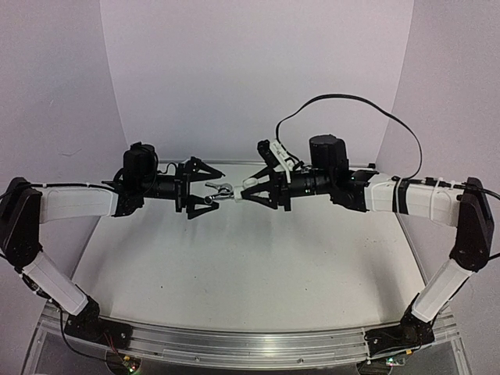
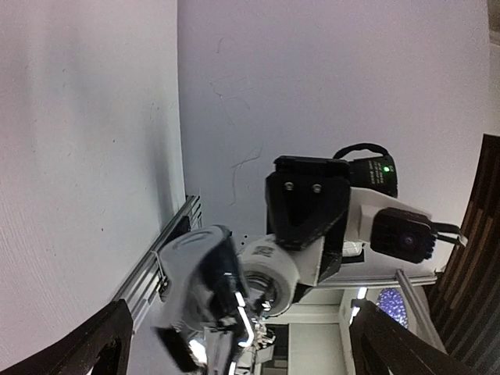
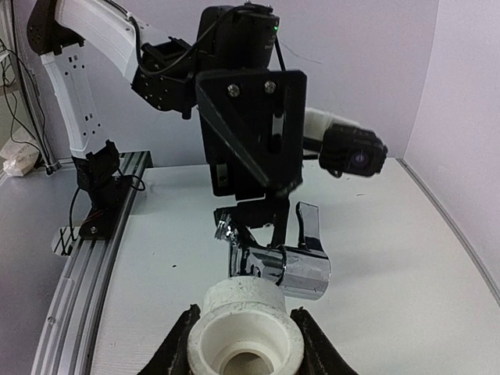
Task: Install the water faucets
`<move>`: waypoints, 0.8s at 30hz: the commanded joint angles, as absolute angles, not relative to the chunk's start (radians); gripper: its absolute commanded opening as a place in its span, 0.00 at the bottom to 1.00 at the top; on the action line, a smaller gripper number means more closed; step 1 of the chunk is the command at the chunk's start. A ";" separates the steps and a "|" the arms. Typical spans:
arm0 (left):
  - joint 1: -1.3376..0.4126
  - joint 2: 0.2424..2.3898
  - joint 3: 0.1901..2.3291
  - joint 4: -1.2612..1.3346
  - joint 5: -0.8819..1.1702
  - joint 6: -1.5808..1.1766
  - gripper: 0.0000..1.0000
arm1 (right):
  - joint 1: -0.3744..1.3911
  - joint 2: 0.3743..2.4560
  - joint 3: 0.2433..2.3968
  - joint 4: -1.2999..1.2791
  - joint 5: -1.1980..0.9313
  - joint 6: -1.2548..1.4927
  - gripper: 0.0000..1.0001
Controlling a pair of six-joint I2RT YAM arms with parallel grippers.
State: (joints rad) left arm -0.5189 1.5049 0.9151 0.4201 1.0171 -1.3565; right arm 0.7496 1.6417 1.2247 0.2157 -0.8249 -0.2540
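The shiny silver faucet (image 1: 221, 190) hangs in mid-air above the table's far middle, between both grippers. My left gripper (image 1: 205, 195) is open around it from the left. My right gripper (image 1: 246, 191) is shut on the white elbow fitting (image 1: 238, 193) from the right. In the right wrist view the fitting (image 3: 246, 332) sits between my fingers (image 3: 176, 348), its open mouth towards the camera, and the faucet (image 3: 285, 266) meets its far end, lever upright. In the left wrist view the faucet (image 2: 195, 273) is blurred and close, with the fitting (image 2: 275, 269) behind it.
The white table (image 1: 234, 273) lies below both raised arms. An aluminium rail (image 1: 250, 344) runs along the near edge, with both arm bases on it. White walls close in the back and sides. A black cable (image 1: 351, 101) loops above the right arm.
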 commanded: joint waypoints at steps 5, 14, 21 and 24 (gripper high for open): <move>-0.551 1.546 0.962 0.486 1.089 -1.343 0.80 | 0.767 1.634 1.281 0.286 -0.786 -0.267 0.00; -0.551 1.523 1.018 0.493 1.039 -1.014 0.48 | 0.767 1.679 1.237 0.452 -0.779 0.125 0.00; -0.560 1.417 0.979 0.518 0.828 -0.563 0.11 | 0.753 1.716 1.244 0.586 -0.844 0.811 0.00; -0.584 1.332 0.901 0.581 0.715 -0.293 0.05 | 0.724 1.784 1.287 0.603 -0.989 1.197 0.00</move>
State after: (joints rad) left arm -0.5564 1.4608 0.9481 0.4388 0.9217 -0.7225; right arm 0.7413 1.7099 1.2244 0.4888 -0.8118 0.5727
